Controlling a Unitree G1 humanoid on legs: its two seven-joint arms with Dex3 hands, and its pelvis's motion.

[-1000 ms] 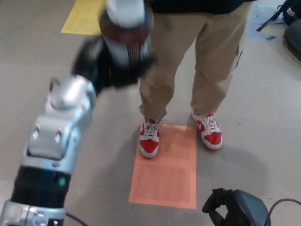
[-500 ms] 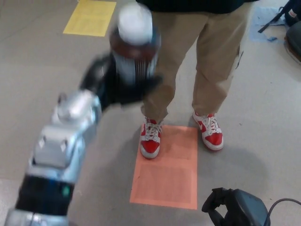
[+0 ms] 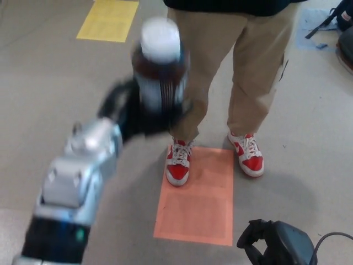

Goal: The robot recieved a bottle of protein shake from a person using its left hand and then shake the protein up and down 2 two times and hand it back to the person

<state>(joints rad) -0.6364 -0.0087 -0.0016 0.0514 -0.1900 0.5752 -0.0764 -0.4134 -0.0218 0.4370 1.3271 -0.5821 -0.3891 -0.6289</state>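
Observation:
My left hand (image 3: 138,113) is shut on the protein shake bottle (image 3: 160,74), a dark brown bottle with a white cap and a barcode label, held upright at upper centre. Both are motion-blurred. My silver left forearm (image 3: 77,176) rises from the lower left. A person in tan trousers (image 3: 242,61) and red-and-white shoes (image 3: 177,163) stands right behind the bottle, facing me. The person's hands do not show. My right hand (image 3: 276,243) rests at the bottom right edge, only its black top visible.
An orange sheet (image 3: 196,204) lies on the grey floor under the person's feet. A yellow sheet (image 3: 107,19) lies at the top left. Dark bags or gear (image 3: 342,27) sit at the top right corner.
The bottle and my left hand have come down and slightly to the right in the picture over the last second, with the white cap now fully in view.

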